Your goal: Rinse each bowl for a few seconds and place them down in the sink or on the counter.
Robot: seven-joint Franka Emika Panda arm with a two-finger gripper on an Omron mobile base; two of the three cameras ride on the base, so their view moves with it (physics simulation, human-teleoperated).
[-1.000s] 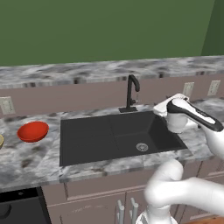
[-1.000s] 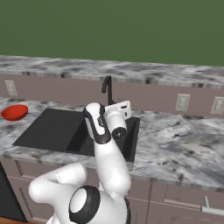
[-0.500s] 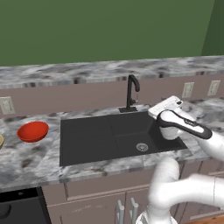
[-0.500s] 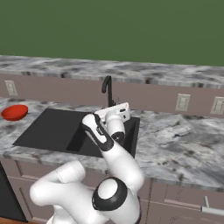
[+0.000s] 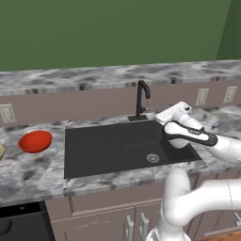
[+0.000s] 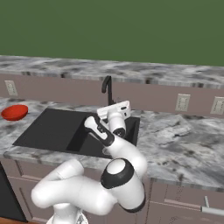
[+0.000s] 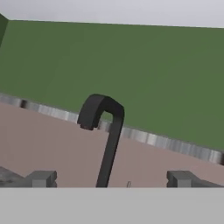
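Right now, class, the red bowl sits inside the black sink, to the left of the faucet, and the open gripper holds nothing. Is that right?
Not quite. The red bowl sits on the marbled counter, left of the black sink, not inside it; the left base view shows this. The rest stands: it is left of the faucet, and the open gripper holds nothing.
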